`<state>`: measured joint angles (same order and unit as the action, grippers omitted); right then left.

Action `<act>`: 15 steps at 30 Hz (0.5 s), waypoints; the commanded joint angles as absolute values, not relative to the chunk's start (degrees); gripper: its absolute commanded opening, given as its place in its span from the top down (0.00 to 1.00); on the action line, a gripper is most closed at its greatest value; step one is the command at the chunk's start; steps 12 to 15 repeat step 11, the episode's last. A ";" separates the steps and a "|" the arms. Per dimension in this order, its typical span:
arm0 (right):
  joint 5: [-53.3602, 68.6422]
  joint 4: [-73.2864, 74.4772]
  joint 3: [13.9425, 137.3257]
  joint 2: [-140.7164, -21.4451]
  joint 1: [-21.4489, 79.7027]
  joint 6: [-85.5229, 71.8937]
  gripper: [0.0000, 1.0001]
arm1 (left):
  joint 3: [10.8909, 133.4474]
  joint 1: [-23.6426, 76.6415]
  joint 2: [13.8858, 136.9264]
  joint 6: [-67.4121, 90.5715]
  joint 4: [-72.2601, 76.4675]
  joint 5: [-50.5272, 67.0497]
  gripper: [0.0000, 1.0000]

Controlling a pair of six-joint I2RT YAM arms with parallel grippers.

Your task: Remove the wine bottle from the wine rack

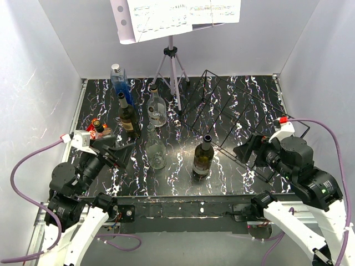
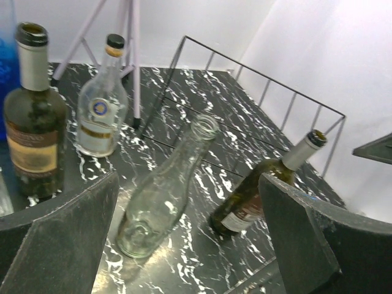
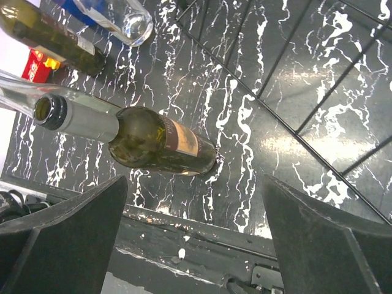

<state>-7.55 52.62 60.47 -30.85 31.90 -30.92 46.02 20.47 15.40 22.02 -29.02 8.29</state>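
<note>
left claw (image 1: 117, 151): spread wide, nothing in it; two dark matte wedge fingers (image 2: 67, 239), flat-faced.
right claw (image 1: 250, 153): also wide open and empty; the same pair of wedge fingers (image 3: 318, 239).
wine bottle (image 1: 203, 158): one; dark green glass, rounded shoulders, pale foil on the neck, brownish label, mouth uncorked. Stands upright on the tabletop between the two claws, near the rack's left near edge, clear of its wires, gripped by neither claw.
rack (image 1: 233, 108): one; thin black wire, rectangular frame with parallel bars, at right rear.
tabletop (image 1: 172, 180): glossy black with white marble veining.
clear bottles: two; a slim one (image 1: 156, 151) just left of the wine bottle, and a rounder one with a gold-and-blue label (image 1: 157, 110) behind it.
dark bottle (image 1: 128, 117): one; olive glass, tan label, open mouth.
blue bottle (image 1: 119, 82): one; blue glass, silvery cap, rear left.
red item (image 1: 99, 128): one, small, beside the left claw; kind unclear.
stand (image 1: 173, 61): one grey metal tripod, carrying white sheet music (image 1: 166, 16).
bottle count: six certain.
</note>
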 commanded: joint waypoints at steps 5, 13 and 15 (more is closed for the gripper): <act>-10.11 56.43 63.55 -28.75 31.90 -34.10 0.02 | 50.27 20.65 17.40 28.04 -31.03 15.38 0.02; -10.37 55.11 62.75 -27.33 31.90 -34.19 0.03 | 50.27 20.65 17.49 28.48 -30.32 15.21 0.02; -10.37 55.11 62.75 -27.33 31.90 -34.19 0.03 | 50.27 20.65 17.49 28.48 -30.32 15.21 0.02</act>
